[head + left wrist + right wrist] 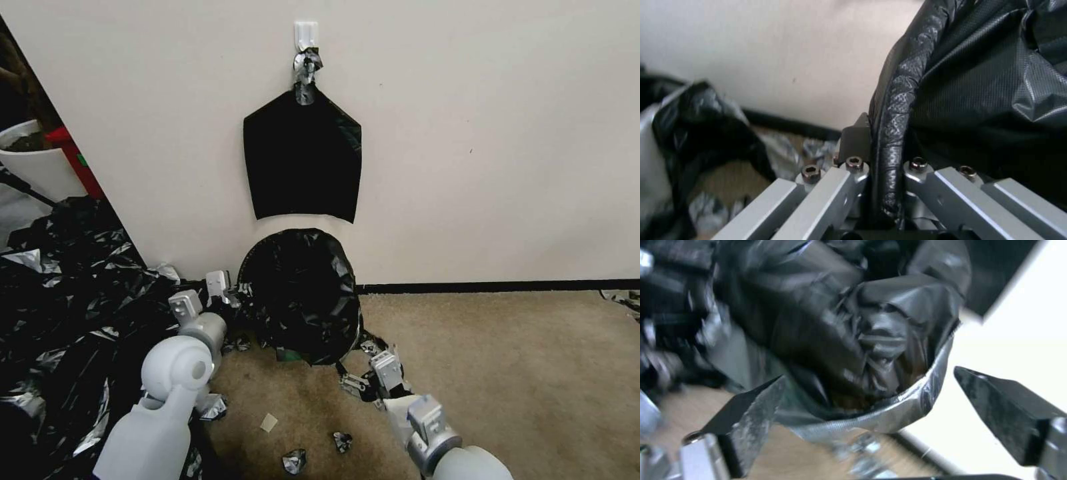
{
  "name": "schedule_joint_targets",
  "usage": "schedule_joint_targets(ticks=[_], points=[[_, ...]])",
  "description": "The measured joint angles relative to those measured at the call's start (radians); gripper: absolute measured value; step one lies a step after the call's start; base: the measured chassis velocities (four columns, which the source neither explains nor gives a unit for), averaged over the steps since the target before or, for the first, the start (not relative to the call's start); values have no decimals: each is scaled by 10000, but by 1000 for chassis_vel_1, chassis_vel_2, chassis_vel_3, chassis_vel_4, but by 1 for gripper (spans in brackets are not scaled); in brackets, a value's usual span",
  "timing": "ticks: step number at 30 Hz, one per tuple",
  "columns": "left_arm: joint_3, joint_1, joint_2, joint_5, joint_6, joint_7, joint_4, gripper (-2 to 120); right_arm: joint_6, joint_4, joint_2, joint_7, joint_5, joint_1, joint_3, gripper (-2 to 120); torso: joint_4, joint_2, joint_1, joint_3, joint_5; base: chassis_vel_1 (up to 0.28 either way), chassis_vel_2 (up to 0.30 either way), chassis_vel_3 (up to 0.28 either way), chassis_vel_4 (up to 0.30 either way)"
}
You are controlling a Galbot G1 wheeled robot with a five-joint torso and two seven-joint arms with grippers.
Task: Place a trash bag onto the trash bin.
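**Both grippers at the rim of the bag-covered bin**

Nearest the robot, scraps of black plastic (294, 461) and a small tan square (269, 422) lie on the carpet (507, 373). Just beyond them the right gripper (365, 375) sits low at the near right edge of the trash bag (301, 300); in the right wrist view its dark fingers (751, 420) stand spread wide, with the silvery fold of the bag's rim (889, 413) between them and untouched by either.

On the other side, the left gripper (230, 290) reaches to the bag's left edge. The left wrist view shows its jaws pressed close on the rolled, textured hem of the bag (893, 133), pinching it.

The trash bag is stretched over the trash bin, hiding the bin's walls; it forms a round black mouth standing on the floor against the wall (500, 133).

To the left a heap of black bags (60, 313) covers the floor. Farther up, a flat black bundle (303, 160) hangs from a white hook (306, 33).
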Motion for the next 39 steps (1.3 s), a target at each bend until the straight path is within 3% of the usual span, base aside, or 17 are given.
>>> schedule_joint_targets(ticks=[2, 4, 6, 9, 19, 23, 29, 31, 34, 39], points=[[-6, -4, 0, -42, 18, -34, -6, 3, 81, -46, 4, -46, -179, 0, 23, 98, 0, 0, 0, 0, 0, 0, 0, 0, 0], [-200, -128, 12, -1018, 327, -840, -97, 3, 901, -499, 61, -552, -1744, 15, 201, 100, -2, 0, 0, 0, -1, 0, 0, 0, 0], [-292, -165, 24, -1283, 376, -1045, -97, 3, 1186, -622, 86, -701, -2106, 16, 245, 100, -2, 0, 0, 0, -1, 0, 0, 0, 0], [-681, -264, 106, -2259, 561, -1635, -97, 3, 3037, -1231, 283, -1304, -3922, 140, 743, 100, -1, 0, 0, 0, -2, 0, 0, 0, 0], [-1074, -361, 63, -3780, 941, -2344, -306, 3, 4423, -1849, 853, -783, -6245, 621, 1012, 100, 0, 0, 0, 0, -2, 0, 0, 0, 0], [-1106, -302, -50, -4039, 979, -2383, -390, 3, 4880, -2167, 1198, -552, -7409, 923, 1197, 90, -1, 0, 0, 1, -2, 0, 0, 0, 0], [-1190, -138, -98, -4197, 1014, -2377, -715, 3, 4516, -2239, 1488, -81, -9044, 1097, 1471, 65, -2, 0, 0, 1, -2, 0, 0, 0, 0], [-1210, -106, -97, -4212, 1014, -2370, -760, 3, 4499, -2231, 1500, -69, -9095, 1105, 1471, 61, -1, 0, -1, 0, -2, 0, 0, 0, 0], [-1275, 24, -99, -4239, 1012, -2332, -908, 3, 4603, -2175, 1546, 56, -9068, 1116, 1396, 46, -1, 0, 0, 0, -1, 0, 0, 0, 0], [-1299, 112, -132, -4235, 1006, -2323, -1028, 3, 5079, -2158, 1561, 56, -8589, 1119, 1251, 31, -1, 0, 0, 0, -2, 0, 0, 0, 0]])
